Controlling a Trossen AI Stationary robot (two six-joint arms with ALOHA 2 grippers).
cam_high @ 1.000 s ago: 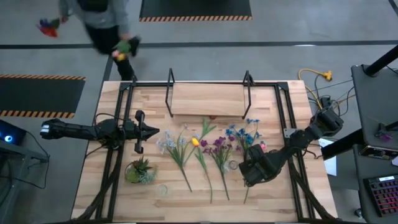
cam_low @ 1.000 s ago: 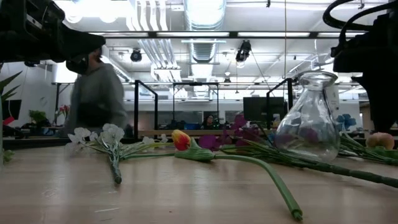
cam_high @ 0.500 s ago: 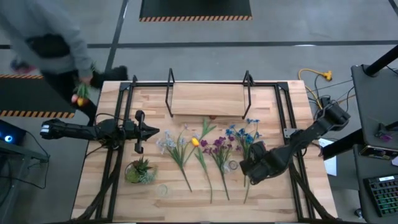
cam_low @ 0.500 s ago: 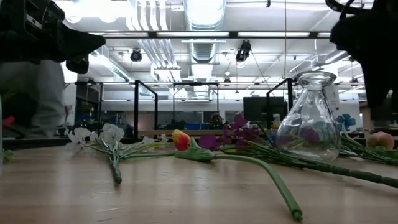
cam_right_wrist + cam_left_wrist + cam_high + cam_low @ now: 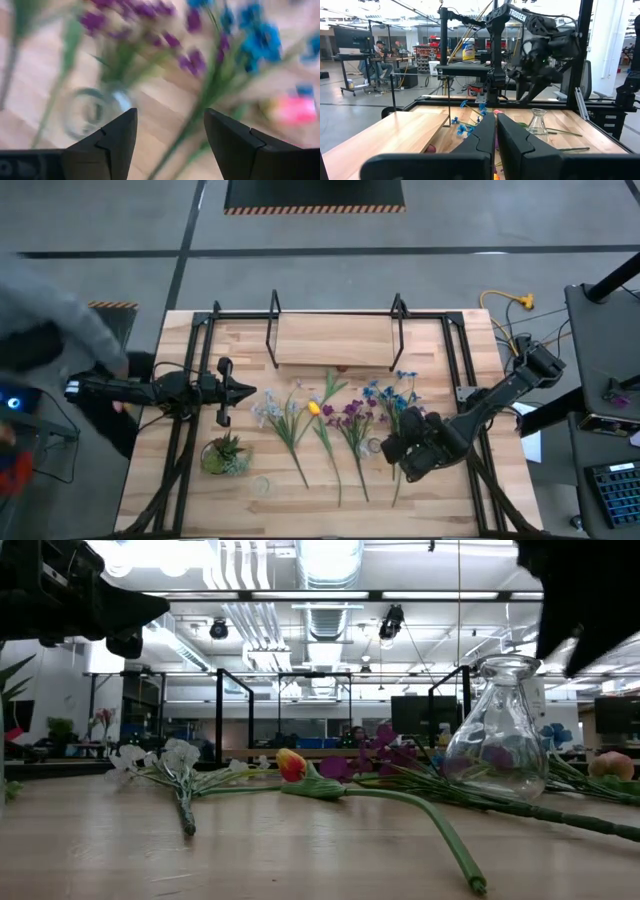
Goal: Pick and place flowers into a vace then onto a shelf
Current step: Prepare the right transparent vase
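Right gripper (image 5: 170,142) hangs over the clear round glass vase (image 5: 497,730), fingers about half open and holding nothing.

The vase stands upright on the light wooden table (image 5: 300,500), showing just past the right gripper's open fingers (image 5: 107,142), off toward one fingertip rather than centred between them. Purple, blue and pink artificial flowers with long green stems (image 5: 352,416) lie flat on the table around the vase, the blue ones (image 5: 255,40) beyond the far finger, and white and yellow heads spread further along toward the left gripper (image 5: 250,392). That left gripper hovers above the table, fingers pressed together with nothing between them, pointing at the white blooms (image 5: 165,755). The small light wooden shelf on black metal loops (image 5: 335,340) stands bare behind the flowers. A squat green leafy potted plant (image 5: 224,454) sits near the left arm. A person in grey (image 5: 45,340) shows at the table's edge.
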